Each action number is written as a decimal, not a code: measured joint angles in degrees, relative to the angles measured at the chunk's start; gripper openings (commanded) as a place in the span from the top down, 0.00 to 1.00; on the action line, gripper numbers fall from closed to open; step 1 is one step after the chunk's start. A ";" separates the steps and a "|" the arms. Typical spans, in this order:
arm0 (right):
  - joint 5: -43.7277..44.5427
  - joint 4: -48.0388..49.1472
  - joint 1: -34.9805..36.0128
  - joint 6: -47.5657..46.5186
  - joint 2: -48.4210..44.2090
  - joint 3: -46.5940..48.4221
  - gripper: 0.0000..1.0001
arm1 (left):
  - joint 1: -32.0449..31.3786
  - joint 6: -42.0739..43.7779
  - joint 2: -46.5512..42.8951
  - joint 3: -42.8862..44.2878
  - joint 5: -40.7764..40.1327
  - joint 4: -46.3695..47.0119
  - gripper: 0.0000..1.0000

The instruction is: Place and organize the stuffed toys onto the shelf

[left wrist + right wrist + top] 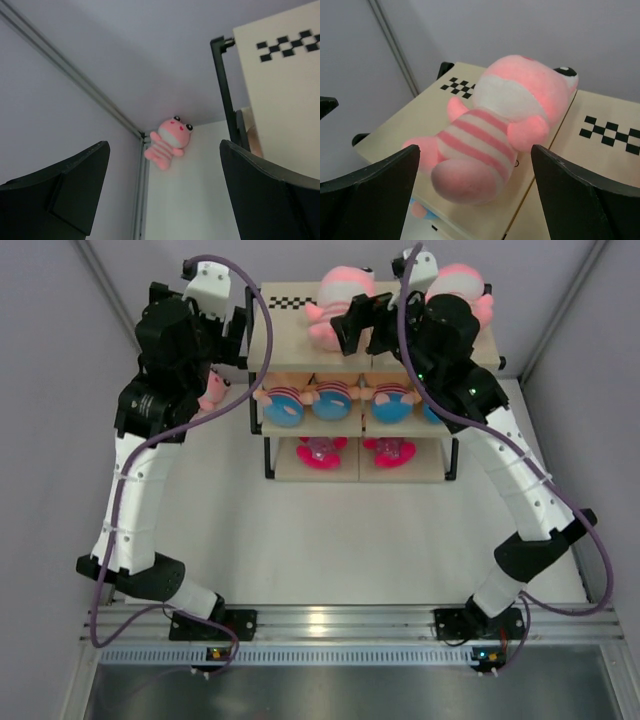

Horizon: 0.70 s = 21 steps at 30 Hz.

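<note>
left gripper [165,146] wide, empty; right gripper [475,152] likewise, and is at a pink toy [507,97] lying on the top board.

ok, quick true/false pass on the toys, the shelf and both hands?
1. A loose pink toy lies on the table, left of the shelf. True.
2. The left hand is shut on a toy. False: it is open and holds nothing.
3. The magenta toys sit on the top board. False: they lie on the bottom board.
4. The right hand is open over a big pink striped toy that lies on the top board. True.
5. The dolls in striped shirts are on the table. False: they are lined up on the middle board.
</note>
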 measured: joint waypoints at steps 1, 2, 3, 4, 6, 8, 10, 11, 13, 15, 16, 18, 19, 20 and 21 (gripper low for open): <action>0.94 -0.17 0.20 -0.17 0.92 -0.04 0.10 | 2.12 -0.74 0.28 -1.73 0.48 -0.13 0.03; 1.62 -0.20 0.28 -0.22 1.66 -0.04 0.15 | 3.89 -1.36 0.68 -3.15 1.01 -0.35 0.03; 2.27 -0.22 0.31 -0.24 2.29 -0.04 0.27 | 5.25 -1.95 0.90 -4.33 1.66 -0.33 0.03; 2.71 -0.22 0.31 -0.46 2.78 -0.04 0.35 | 6.58 -2.56 1.05 -5.70 2.29 -0.42 0.03; 3.61 -0.20 0.35 0.02 3.54 -0.04 0.55 | 9.05 -3.61 1.22 -7.89 3.67 -0.46 0.04; 4.15 -0.22 0.37 0.13 3.63 -0.04 0.71 | 11.23 -4.35 1.22 -9.79 4.83 -0.24 0.04; 5.18 -0.17 0.39 -0.15 3.63 -0.04 0.90 | 13.11 -5.05 1.22 -11.45 5.62 -0.02 0.04; 5.64 -0.11 0.42 0.11 3.61 -0.07 1.00 | 13.99 -5.31 1.22 -12.46 6.01 0.31 0.04; 6.62 0.31 0.42 0.26 3.34 -0.76 1.00 | 15.39 -5.60 1.22 -14.29 6.43 1.05 0.04; 7.93 0.92 0.42 0.28 2.47 -2.45 1.00 | 16.48 -5.86 1.29 -16.02 6.80 1.46 0.04; 8.96 1.49 0.42 0.33 1.84 -3.58 1.00 | 17.00 -5.99 1.53 -16.65 6.95 1.70 0.04; 10.54 1.99 0.42 0.26 0.20 -5.68 1.00 | 18.03 -6.38 2.12 -17.73 7.41 2.47 0.05; 11.41 2.10 0.42 0.09 -0.68 -6.56 1.00 | 18.62 -6.54 2.60 -18.10 7.63 2.78 0.05; 11.98 2.16 0.42 -0.20 -1.51 -7.28 1.00 | 19.34 -6.69 3.13 -18.47 8.07 3.04 0.05; 12.28 1.99 0.39 -0.39 -2.21 -7.67 1.00 | 20.06 -6.88 3.76 -18.75 8.50 3.19 0.06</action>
